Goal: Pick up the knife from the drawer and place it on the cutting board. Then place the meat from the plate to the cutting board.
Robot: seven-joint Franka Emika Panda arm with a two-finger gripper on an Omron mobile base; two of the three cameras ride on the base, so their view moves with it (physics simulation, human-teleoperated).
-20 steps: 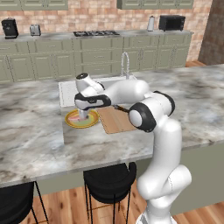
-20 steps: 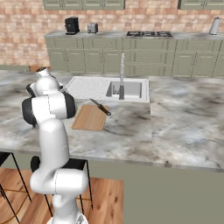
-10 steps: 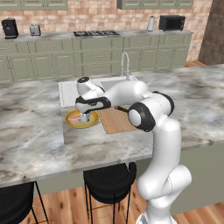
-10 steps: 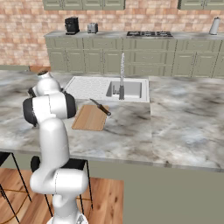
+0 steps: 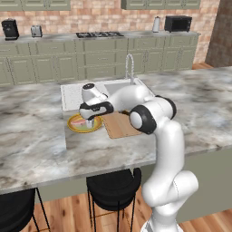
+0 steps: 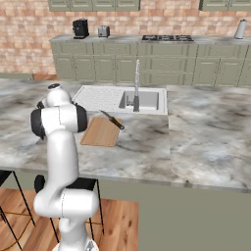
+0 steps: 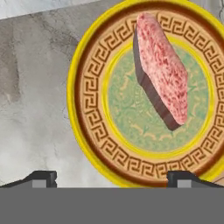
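Now, fingers [image 7: 111,177] spread wide and grasping nothing, hanging over the plate [image 7: 83,131] on the bench [image 7: 35,87]. The meat [image 7: 164,74] lies in the upper right of the hand view, well off the line between my tips. The knife [image 6: 112,119] rests across the far corner of the cutting board [image 6: 100,132], centre-left of the right base view. My guess at the risk: descending from here, one tip strikes the slab's top or the plate rim and shoves the plate.

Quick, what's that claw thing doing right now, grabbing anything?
End effector: open, holding nothing, poised above the meat on the plate.
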